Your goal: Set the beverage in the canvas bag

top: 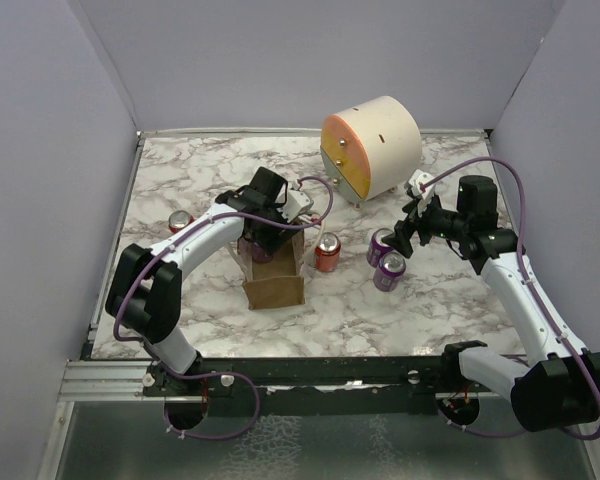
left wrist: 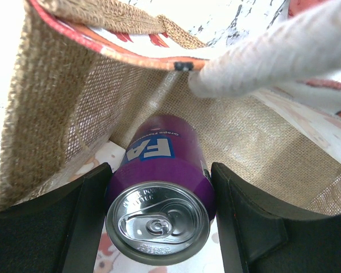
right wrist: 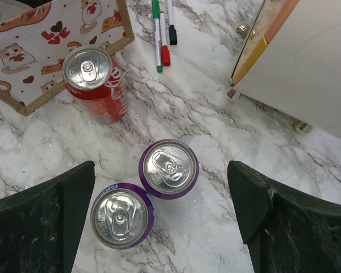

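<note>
One purple can [left wrist: 159, 196] in left gripper [left wrist: 159, 169], inside canvas bag [left wrist: 51, 102]; label "FA"

The left arm [top: 195, 240] reaches forward, wrist pitched down; the left gripper [left wrist: 159, 170] fingers [left wrist: 82, 222] clamp a can [left wrist: 157, 224]. The right arm [top: 525, 290] extends forward; the right gripper [right wrist: 160, 170] points slightly down, fingers [right wrist: 45, 227] fully spread.

Robot lab test booth: marble-patterned table [top: 400, 320] between plain grey wall panels [top: 40, 150], two arms [top: 195, 243] on a metal rail [top: 310, 374].

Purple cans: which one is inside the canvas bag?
The purple can held by the left gripper; the other two stand outside, on the table.
</note>
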Robot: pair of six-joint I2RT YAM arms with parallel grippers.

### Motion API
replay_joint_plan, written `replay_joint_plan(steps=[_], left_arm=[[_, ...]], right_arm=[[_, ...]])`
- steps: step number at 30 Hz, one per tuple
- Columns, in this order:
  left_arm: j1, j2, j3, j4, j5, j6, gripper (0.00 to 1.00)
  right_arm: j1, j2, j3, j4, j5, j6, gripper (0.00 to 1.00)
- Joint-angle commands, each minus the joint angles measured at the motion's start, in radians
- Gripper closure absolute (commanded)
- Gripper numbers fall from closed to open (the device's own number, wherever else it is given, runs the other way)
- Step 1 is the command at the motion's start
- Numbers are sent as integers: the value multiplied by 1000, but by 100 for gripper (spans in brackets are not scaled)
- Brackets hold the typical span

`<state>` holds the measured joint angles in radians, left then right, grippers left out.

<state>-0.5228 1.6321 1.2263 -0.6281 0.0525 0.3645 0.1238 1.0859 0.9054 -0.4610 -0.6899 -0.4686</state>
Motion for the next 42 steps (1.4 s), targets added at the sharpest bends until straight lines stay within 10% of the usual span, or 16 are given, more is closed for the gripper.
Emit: replay_joint_plan(steps=[1,15,42], left_arm=[[7,5,29,15,-47,-6,39],[7,1,47,14,-68,-17,18],[37,-195,227,-72,9,-40,11]], right_arm=[[5,-5,-9,22,10,-10,1],[5,-1,-9,22,10,-11,1],[5,1,-11,27,9,-7,1]])
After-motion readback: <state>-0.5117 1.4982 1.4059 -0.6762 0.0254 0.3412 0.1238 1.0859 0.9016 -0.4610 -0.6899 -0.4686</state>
